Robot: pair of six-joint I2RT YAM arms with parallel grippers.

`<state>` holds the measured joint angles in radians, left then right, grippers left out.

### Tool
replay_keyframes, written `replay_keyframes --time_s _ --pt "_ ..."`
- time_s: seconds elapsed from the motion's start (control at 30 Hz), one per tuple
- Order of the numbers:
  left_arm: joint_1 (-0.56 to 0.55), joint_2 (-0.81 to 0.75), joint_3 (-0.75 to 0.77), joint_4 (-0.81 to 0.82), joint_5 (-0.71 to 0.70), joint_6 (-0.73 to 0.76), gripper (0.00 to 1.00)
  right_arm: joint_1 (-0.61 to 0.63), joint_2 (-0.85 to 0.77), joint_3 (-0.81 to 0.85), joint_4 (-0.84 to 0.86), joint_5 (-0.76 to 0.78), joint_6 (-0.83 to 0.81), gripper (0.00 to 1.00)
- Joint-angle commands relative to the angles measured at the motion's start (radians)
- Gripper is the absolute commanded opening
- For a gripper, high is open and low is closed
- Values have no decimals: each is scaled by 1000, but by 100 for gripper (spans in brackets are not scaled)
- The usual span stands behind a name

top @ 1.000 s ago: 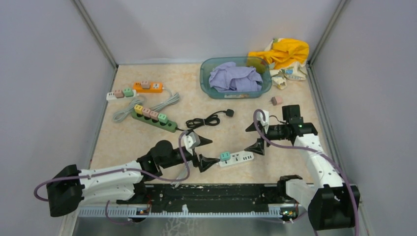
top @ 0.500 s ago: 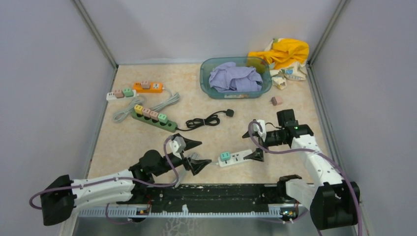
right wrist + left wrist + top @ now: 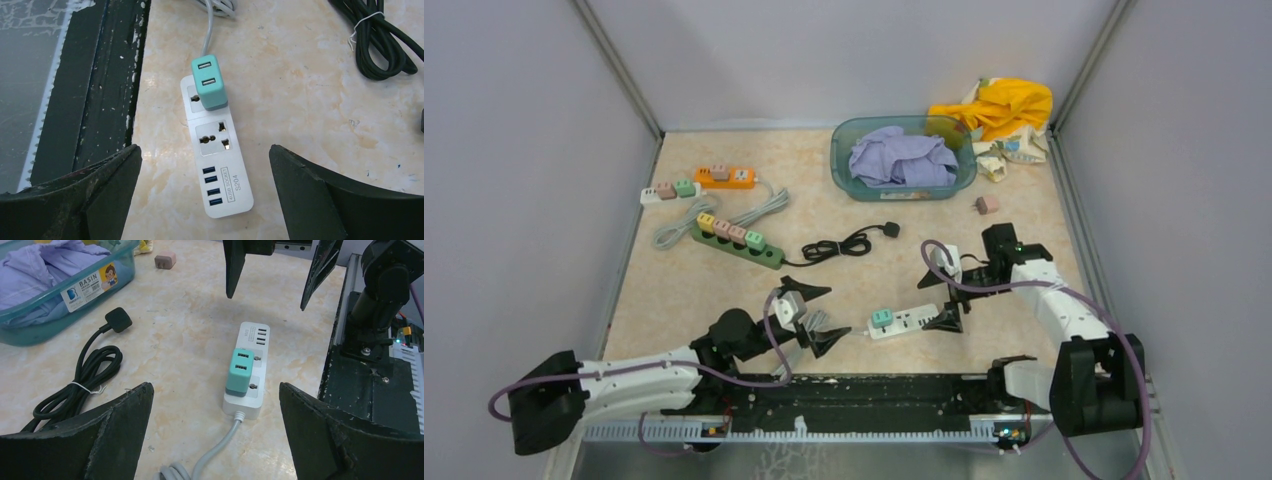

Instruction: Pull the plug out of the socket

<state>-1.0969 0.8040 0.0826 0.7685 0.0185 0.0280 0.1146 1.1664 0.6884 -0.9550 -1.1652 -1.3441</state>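
Teal USB plug (image 3: 239,371) seated in white socket strip (image 3: 251,340), near edge of table (image 3: 724,290).
Plug: boxy smooth plastic with rounded corners, upright in the socket nearest the strip's grey cord. Strip: flat glossy rectangle lying between left gripper (image 3: 817,316) and right gripper (image 3: 934,300), both spread wide, grasping nothing, neither touching it. Table: beige marble-pattern top with a scuffed black rail (image 3: 874,395) at the near edge; plain grey walls. Behind: coiled black cable (image 3: 839,245) and translucent teal basin (image 3: 839,160) holding lilac cloth.
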Motion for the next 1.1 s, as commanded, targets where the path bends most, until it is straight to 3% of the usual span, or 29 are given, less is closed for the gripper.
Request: replay_keyframes --time_s 0.0,0.2,0.4,0.63,0.8,0.9,1.07 --pt "3 39 -37 114 11 12 100 -8 -7 43 -28 -25 -88 99" --pt "3 56 -85 216 16 -40 100 22 -56 23 -28 -9 -112 97" --pt "3 53 -55 145 51 -122 100 123 -108 19 47 38 1 96" --pt "3 16 -103 206 5 -266 100 284 -149 5 168 152 151 96" --pt "4 -7 -66 75 16 -320 100 353 -152 10 220 187 220 95" --pt "3 -10 -86 101 23 -309 99 390 -153 -1 266 213 261 95" --pt "3 57 -142 293 44 -173 95 519 -94 -6 422 384 391 90"
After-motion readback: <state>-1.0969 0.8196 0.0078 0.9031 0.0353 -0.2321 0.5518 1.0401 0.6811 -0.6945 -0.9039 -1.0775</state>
